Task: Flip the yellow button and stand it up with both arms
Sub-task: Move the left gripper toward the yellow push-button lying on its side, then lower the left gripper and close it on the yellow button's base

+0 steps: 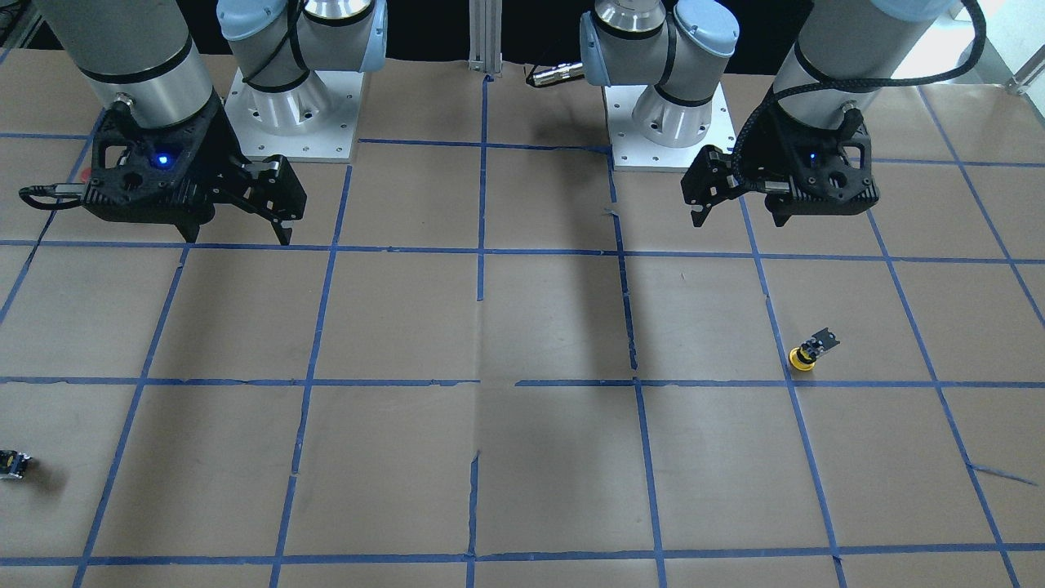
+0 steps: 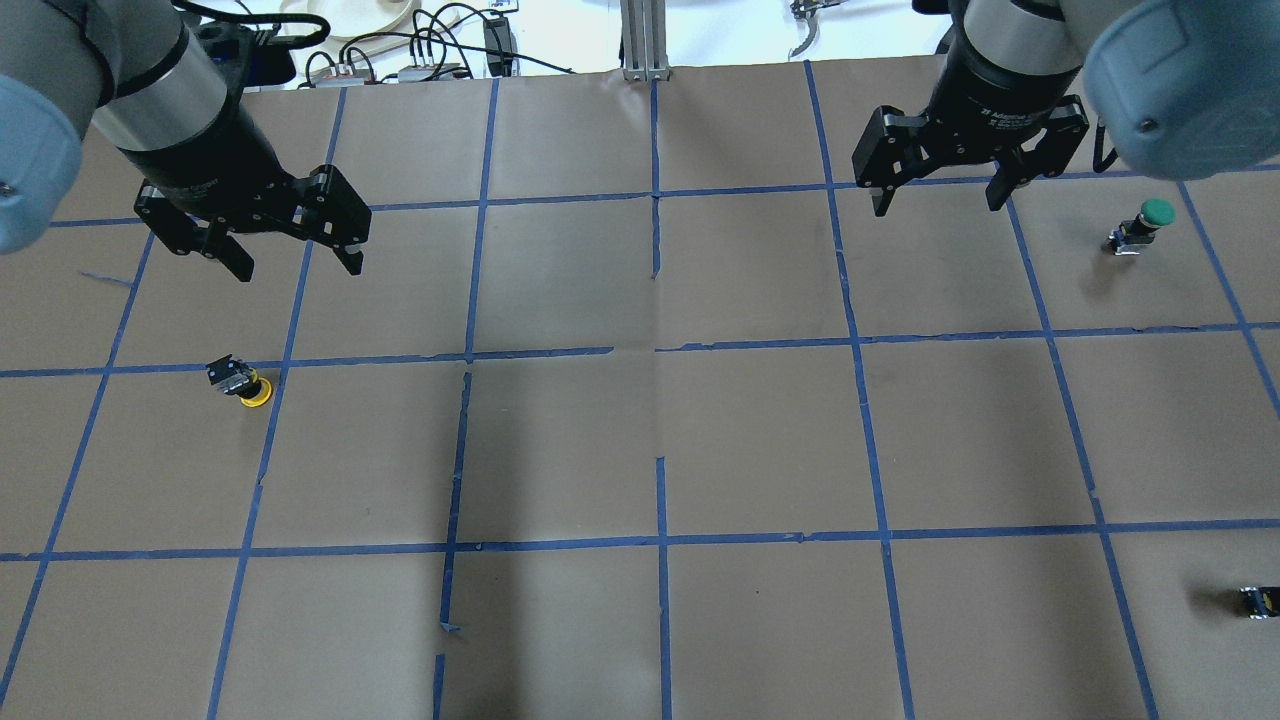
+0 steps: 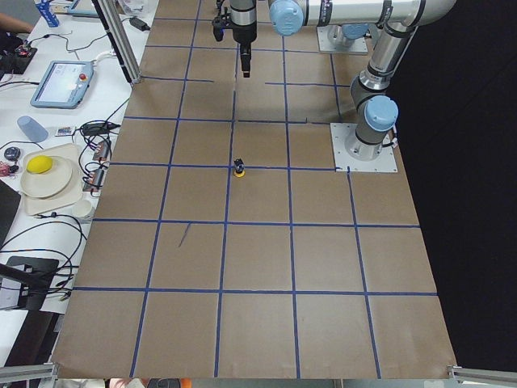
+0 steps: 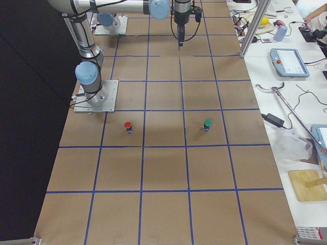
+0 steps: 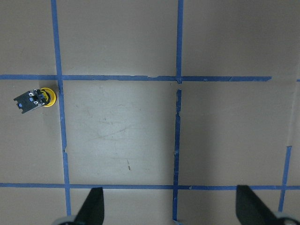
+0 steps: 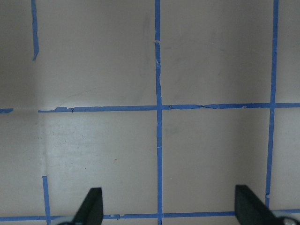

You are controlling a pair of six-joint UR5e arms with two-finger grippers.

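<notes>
Yellow marks the target: a tiny yellow mushroom-capped push-button point(image 2: 243, 385) on the left part of the brown paper-covered table point(image 2: 760, 440). It sits just beside a crossing of blue tape lines point(image 2: 380, 358). It seems to rest on its cap, with the black block base raised and leaning, so it is upside down for this task.

The left arm's black two-finger hand point(image 2: 300, 270) hangs above the table with its fingers wide apart and nothing between them. In its wrist view the button lies far to the left, well away from the gap. The right arm's black two-finger hand point(image 2: 940, 205) hovers on the far right, also spread and empty.

The step in hand is probably the left arm's approach. To do it well, centre the gap over the button before descending. Turn the wrist so the pads close across the black neck or the base block, not the rounded cap, which may squirt out. The part is tiny, so go low and close gently. Leave one end exposed for the right hand to take.
</notes>
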